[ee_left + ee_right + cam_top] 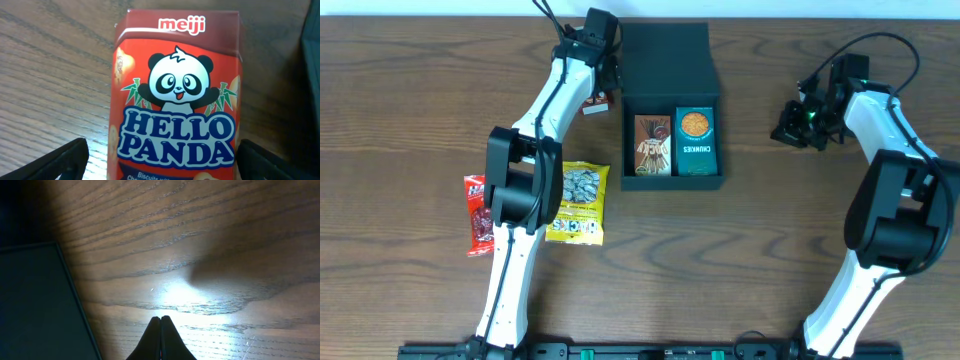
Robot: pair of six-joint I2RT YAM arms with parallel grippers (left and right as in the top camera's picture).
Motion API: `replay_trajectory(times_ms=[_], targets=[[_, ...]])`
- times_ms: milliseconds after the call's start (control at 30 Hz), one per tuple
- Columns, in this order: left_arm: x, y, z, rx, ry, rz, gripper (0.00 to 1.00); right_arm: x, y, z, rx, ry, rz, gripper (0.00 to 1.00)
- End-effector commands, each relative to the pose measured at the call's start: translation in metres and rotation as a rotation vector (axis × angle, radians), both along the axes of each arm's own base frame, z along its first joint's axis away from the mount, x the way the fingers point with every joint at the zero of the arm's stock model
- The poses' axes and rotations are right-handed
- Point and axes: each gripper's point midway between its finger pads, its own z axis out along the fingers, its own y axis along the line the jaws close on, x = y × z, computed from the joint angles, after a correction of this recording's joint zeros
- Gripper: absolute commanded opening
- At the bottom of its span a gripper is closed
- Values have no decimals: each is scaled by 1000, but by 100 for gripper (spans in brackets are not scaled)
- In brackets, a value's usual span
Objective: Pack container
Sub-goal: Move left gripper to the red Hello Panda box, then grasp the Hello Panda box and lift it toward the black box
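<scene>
Two cartons (696, 142) sit in the container (665, 60); the Hello Panda box (175, 100) lies left.

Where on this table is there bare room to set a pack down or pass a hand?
Bare wood lies between the container and the right gripper, and in front of the container, between the yellow packet and the right arm. Crowded: left of the container, around the left gripper, Hello Panda box and red packet.

Charcoal-teal container (665, 62); red panda-print snack box (176, 100)

Overhead evenly lit; right wrist dim, glare spot on table (175, 292).
</scene>
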Motion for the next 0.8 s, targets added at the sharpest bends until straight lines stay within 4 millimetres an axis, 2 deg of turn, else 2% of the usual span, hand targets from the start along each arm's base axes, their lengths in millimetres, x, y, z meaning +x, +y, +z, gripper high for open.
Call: replay_trajectory(times_ms=[0, 333, 433, 467, 633, 767], targets=[[-9, -3, -28, 14, 70, -40, 95, 0, -1, 1, 11, -7, 5, 2], [-10, -2, -29, 36, 80, -79, 96, 0, -1, 1, 11, -7, 5, 2], [-10, -1, -29, 45, 80, -91, 100, 0, -1, 1, 12, -6, 5, 2], [-10, 0, -28, 51, 80, -88, 94, 0, -1, 1, 12, -5, 5, 2], [-8, 8, -23, 65, 76, -72, 92, 0, 1, 1, 16, -5, 8, 2], [-3, 16, -16, 62, 66, -57, 89, 0, 10, 1, 15, -6, 29, 1]])
